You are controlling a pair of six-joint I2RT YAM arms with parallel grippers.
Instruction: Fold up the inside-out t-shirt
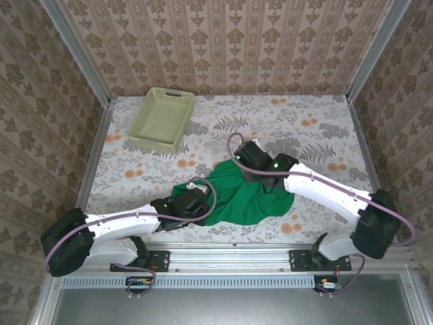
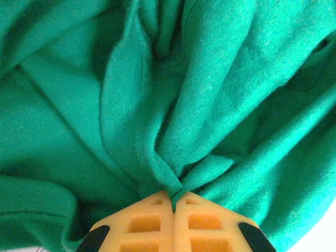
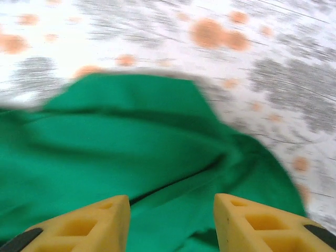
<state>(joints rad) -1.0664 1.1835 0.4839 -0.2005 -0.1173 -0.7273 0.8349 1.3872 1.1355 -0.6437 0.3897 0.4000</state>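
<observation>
Yellow fingers (image 2: 144,224) of the left gripper (image 2: 173,197) are pressed together on a bunched fold of the inside-out t-shirt (image 2: 220,89). Green cloth fans out in deep creases ahead of the tips and to both sides of them. Over at the right gripper (image 3: 171,202), the two fingers stand apart, with the t-shirt under and ahead of them. That picture is blurred, so I cannot tell whether they touch the cloth. Past their tips its edge ends on the flowered table (image 3: 273,58). Seen from above, the t-shirt is a crumpled heap between both grippers. Well beyond the left fingers sits a pale lattice basket (image 1: 162,118).
</observation>
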